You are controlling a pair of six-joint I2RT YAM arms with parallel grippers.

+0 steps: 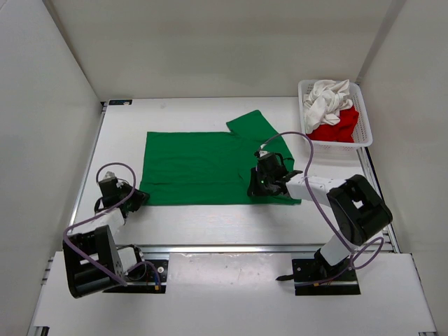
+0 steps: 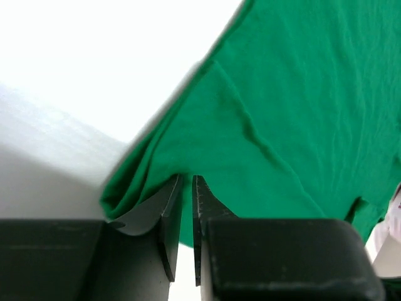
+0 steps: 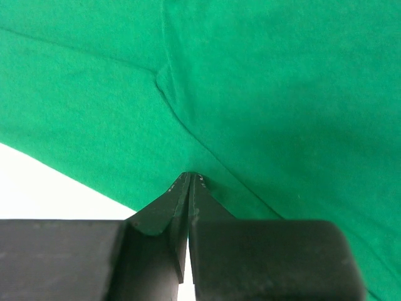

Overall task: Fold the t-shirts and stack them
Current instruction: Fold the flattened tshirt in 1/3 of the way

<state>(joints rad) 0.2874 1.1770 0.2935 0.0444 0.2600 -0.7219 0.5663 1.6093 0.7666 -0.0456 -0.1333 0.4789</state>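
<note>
We see the green t-shirt (image 1: 196, 168) spread flat on the table (image 1: 210, 222), with the white t-shirt (image 1: 327, 100) and red t-shirt (image 1: 337, 130) bunched in the basket (image 1: 364, 142). Our right gripper (image 3: 190, 176) is pressed together, just over the green cloth near its front edge; our left gripper (image 2: 187, 179) sits at the near left corner with its jaws a slit apart, and we cannot tell whether it has a grip

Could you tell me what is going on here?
A bright green cloth t-shirt lies spread on the table. The right gripper is shut just over its near edge; the left gripper, fingers nearly closed, meets its near left corner. A white cloth t-shirt and a red cloth t-shirt lie in the white plastic mesh basket.
</note>
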